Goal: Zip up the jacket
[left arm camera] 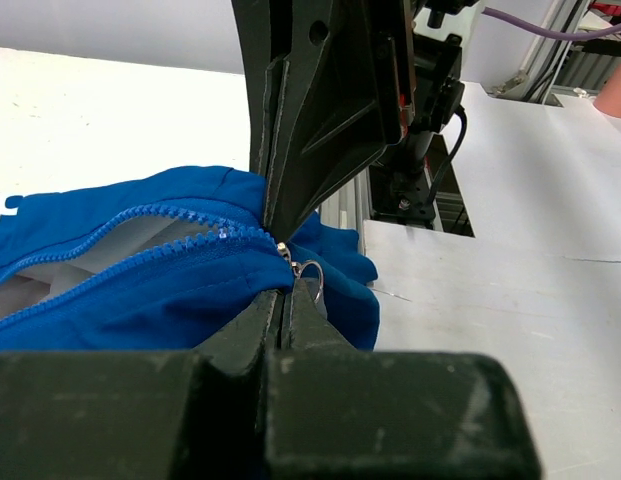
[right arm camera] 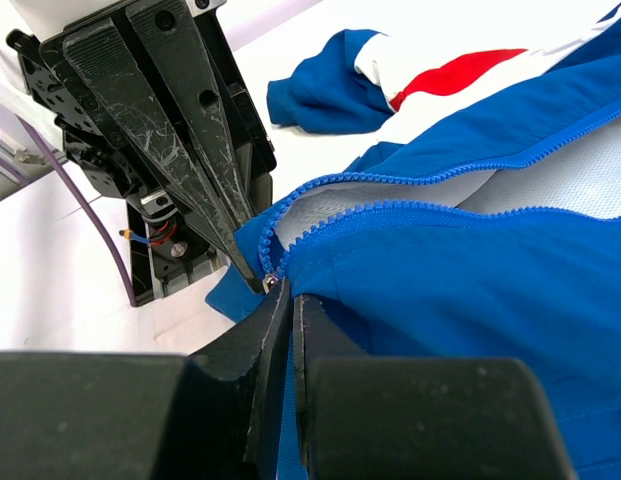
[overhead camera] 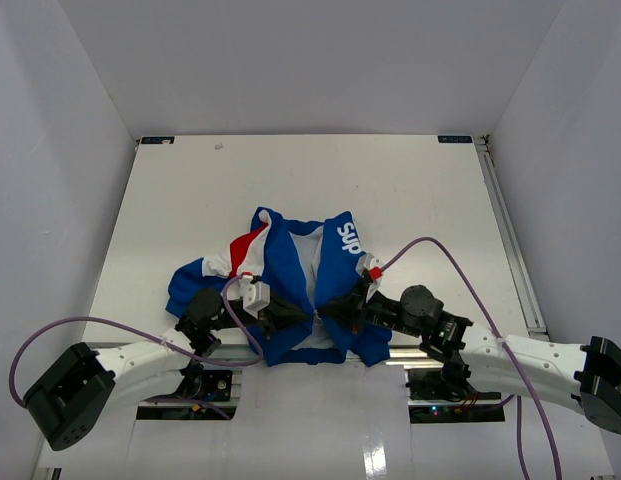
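The blue jacket (overhead camera: 340,268) lies crumpled on the white table near the arms, with its red and white panels to the left and white lettering on the right front. Its zipper is open along most of its length, and the white lining shows. The slider (left arm camera: 283,248) and its metal ring sit at the bottom hem, near the table's front edge. My left gripper (overhead camera: 287,318) is shut on the zipper pull (right arm camera: 268,285). My right gripper (overhead camera: 328,309) is shut on the blue hem fabric (right arm camera: 290,400) just beside the slider. The two grippers' tips almost touch.
The jacket's hem lies by the table's near edge, over the metal rail (overhead camera: 410,352) that carries the arm bases. Purple cables (overhead camera: 460,265) loop from both arms over the table. White walls enclose the table on three sides.
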`<state>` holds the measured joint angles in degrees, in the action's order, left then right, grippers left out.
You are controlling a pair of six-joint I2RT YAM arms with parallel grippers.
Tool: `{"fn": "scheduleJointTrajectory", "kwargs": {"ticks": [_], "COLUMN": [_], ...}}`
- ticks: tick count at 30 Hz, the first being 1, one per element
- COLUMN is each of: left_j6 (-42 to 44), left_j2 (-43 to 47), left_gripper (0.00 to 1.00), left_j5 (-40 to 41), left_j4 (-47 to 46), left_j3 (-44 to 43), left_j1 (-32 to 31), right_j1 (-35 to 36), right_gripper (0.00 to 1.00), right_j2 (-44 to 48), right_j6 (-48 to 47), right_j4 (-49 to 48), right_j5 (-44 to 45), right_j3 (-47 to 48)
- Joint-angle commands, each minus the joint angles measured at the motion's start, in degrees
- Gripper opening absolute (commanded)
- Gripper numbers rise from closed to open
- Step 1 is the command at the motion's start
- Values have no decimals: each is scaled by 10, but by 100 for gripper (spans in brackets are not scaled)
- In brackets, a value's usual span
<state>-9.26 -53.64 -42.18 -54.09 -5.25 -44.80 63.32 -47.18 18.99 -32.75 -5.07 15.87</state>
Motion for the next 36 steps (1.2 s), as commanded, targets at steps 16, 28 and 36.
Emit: {"fn": "scheduleJointTrajectory", "kwargs": {"ticks": [16,28,36], "left_j6": [5,3,-38], "left_j2": [-44,-52,33], "left_gripper": [0,0,15], "left_j5": [-46,-49,62], "left_j4": [63,66,21], "left_j3": [-28,-31,-3], "left_j1": [-3,-3,-3], "right_j1": [-2,-2,-2], "right_gripper": [8,8,8], "right_j2": [67,55,29], "right_j6": [-18,-19,-1], "right_j4": [-108,-110,-144], "right_j5": [35,25,-7], "right_j3": [28,30,6]}}
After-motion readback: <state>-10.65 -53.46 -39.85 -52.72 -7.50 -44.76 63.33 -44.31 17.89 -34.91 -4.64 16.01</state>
